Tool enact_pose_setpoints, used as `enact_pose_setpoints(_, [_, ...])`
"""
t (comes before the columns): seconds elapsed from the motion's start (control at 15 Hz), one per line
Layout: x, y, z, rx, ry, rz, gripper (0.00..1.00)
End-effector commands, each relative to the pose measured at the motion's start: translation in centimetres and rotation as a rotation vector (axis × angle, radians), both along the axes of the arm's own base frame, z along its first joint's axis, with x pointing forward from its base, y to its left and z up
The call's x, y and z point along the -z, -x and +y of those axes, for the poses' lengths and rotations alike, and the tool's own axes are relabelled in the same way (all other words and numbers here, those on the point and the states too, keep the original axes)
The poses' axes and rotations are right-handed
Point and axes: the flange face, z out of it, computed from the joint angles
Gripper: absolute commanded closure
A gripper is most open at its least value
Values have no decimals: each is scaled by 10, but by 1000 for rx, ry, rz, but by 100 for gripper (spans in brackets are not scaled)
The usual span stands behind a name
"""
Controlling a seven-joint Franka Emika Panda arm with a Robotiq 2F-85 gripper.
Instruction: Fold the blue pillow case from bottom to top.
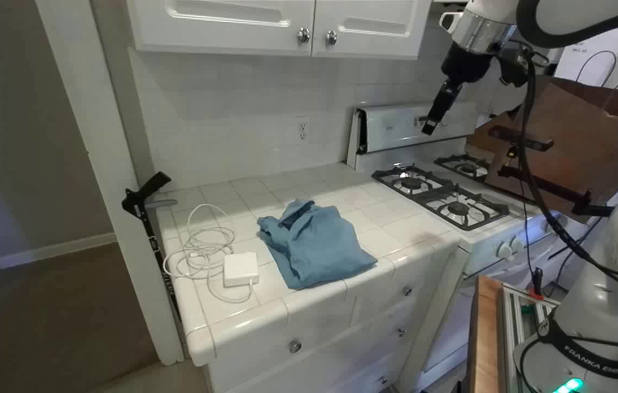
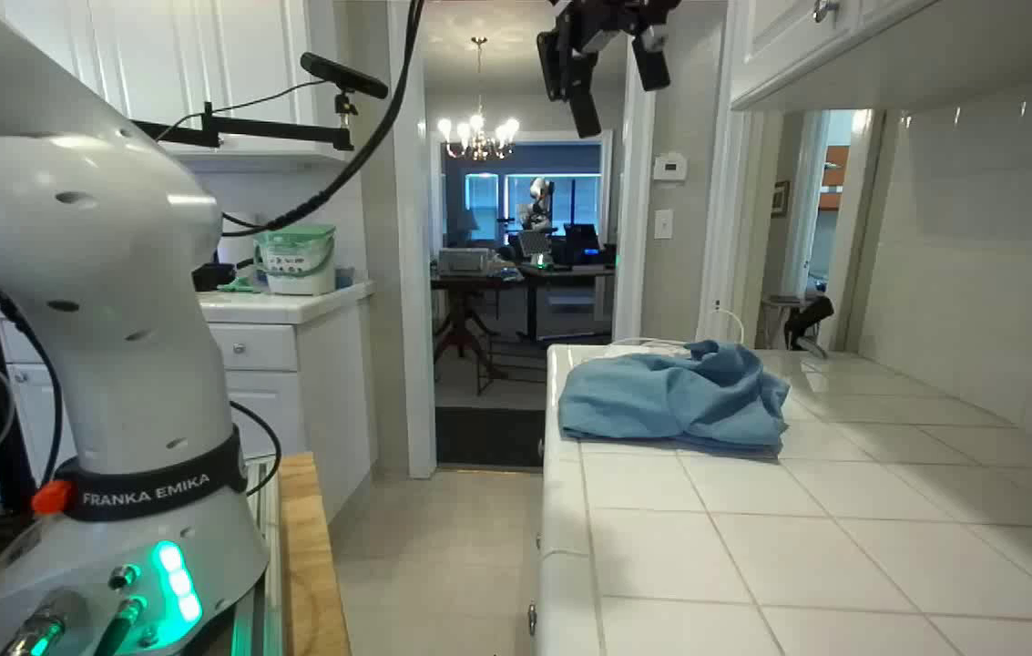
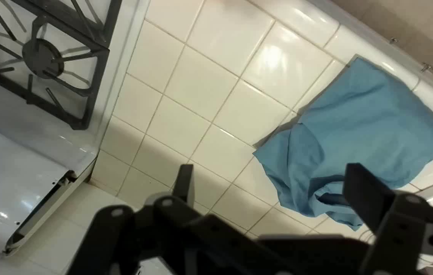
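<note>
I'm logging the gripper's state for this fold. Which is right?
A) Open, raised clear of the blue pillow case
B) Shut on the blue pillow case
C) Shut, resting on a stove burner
A: in the wrist view the gripper stands wide open, and in both exterior views it hangs in the air, apart from the blue pillow case.

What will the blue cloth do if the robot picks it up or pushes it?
The cloth will probably flop and droop, since it lies in soft wrinkles. Pushed, it might bunch up, not roll: one end is crumpled.
</note>
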Motion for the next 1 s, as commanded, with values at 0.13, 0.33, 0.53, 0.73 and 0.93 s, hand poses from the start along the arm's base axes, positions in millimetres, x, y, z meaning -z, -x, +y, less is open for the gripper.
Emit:
enact_pose_setpoints(0.13, [-1,0,0,0,0,0,0])
enact_pose_setpoints(0.33, [-1,0,0,0,0,0,0])
enact_pose_setpoints(0.53, [24,-31,26,-170,-27,-22,0])
enact_pose_setpoints(0.73, [59,-65,69,-330,-29,-43,0])
enact_pose_setpoints(0.93, [104,-93,107,-487,-68,-43,0])
